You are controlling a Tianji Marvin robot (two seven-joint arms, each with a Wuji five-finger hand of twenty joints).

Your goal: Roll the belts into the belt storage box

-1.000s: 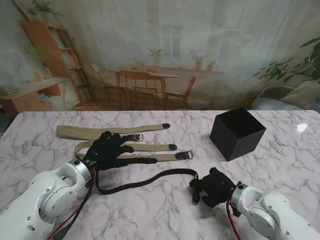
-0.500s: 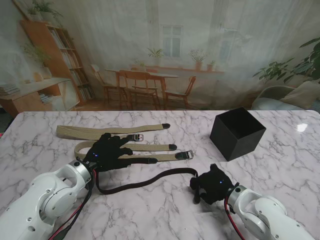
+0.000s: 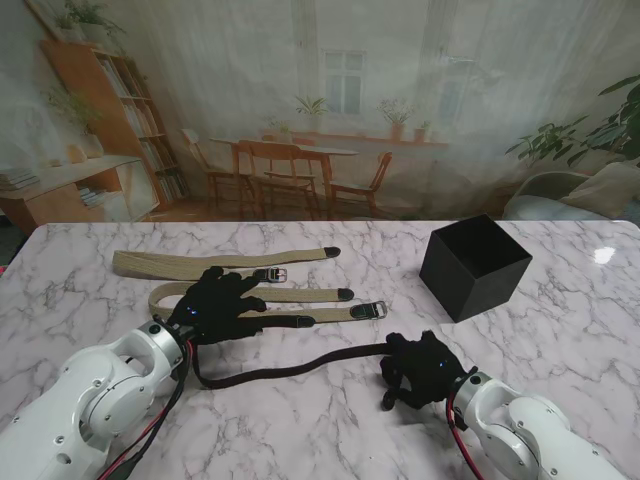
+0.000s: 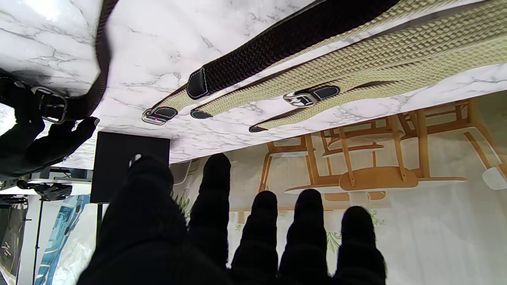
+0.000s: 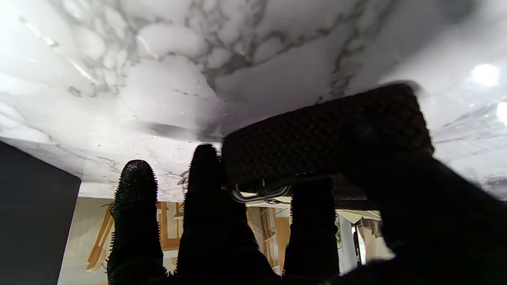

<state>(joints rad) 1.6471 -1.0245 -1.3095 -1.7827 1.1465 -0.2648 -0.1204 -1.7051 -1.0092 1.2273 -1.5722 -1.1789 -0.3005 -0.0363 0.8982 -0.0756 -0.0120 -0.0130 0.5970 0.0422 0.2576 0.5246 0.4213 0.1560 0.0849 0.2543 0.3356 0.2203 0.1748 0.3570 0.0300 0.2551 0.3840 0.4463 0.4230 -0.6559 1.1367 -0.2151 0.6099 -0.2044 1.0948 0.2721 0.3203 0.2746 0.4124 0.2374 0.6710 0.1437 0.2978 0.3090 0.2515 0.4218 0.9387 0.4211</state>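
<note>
While my left hand (image 3: pixel 215 305) hovers w/ fingers spread above the tan belts (image 3: pixel 300 295), my right hand (image 3: pixel 420 368) grips the dark belt (image 3: pixel 290 368) by its buckle end on the tabletop (image 3: pixel 330 430), near the black box (image 3: pixel 473 266).

Glossy white arms (image 3: pixel 90 395), red cables, black-gloved robot hands, blue dots.
</note>
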